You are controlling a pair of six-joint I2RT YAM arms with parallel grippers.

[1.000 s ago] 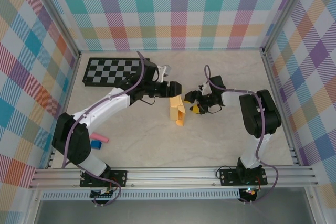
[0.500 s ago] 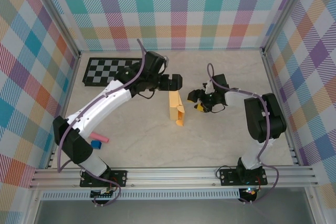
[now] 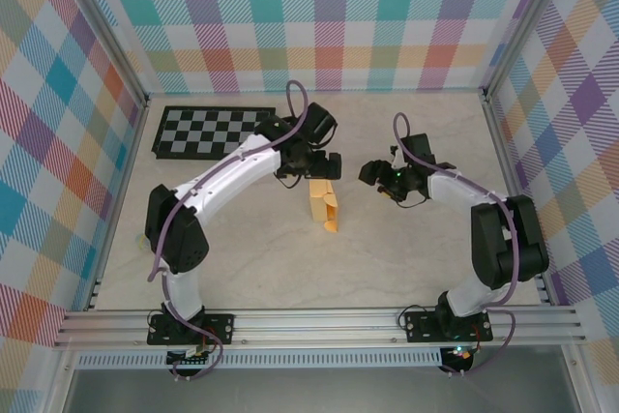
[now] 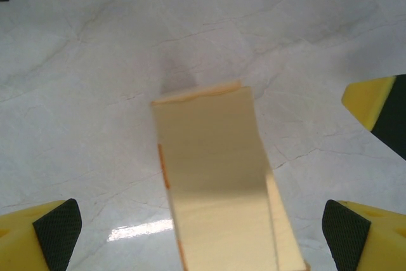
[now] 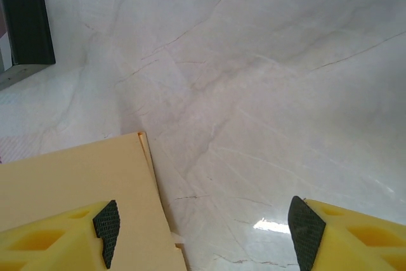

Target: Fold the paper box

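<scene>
The paper box (image 3: 323, 201) is a small yellow-orange card box lying lengthwise on the marble table, with a small flap sticking out at its near end. My left gripper (image 3: 315, 164) hovers over its far end, jaws wide open. In the left wrist view the paper box (image 4: 216, 182) runs down the middle between the fingers (image 4: 58, 233), touching neither pad. My right gripper (image 3: 380, 176) stands open just right of the box. In the right wrist view the paper box (image 5: 70, 179) lies by the left finger (image 5: 106, 230), and bare table fills the gap.
A black-and-white checkerboard (image 3: 208, 132) lies at the back left. Plaid walls and metal rails (image 3: 309, 321) close in the table. My right gripper's yellow finger (image 4: 375, 103) pokes into the left wrist view at the right edge.
The left gripper has opened wide over the box's far end. The right gripper has drawn back a little to the right.
</scene>
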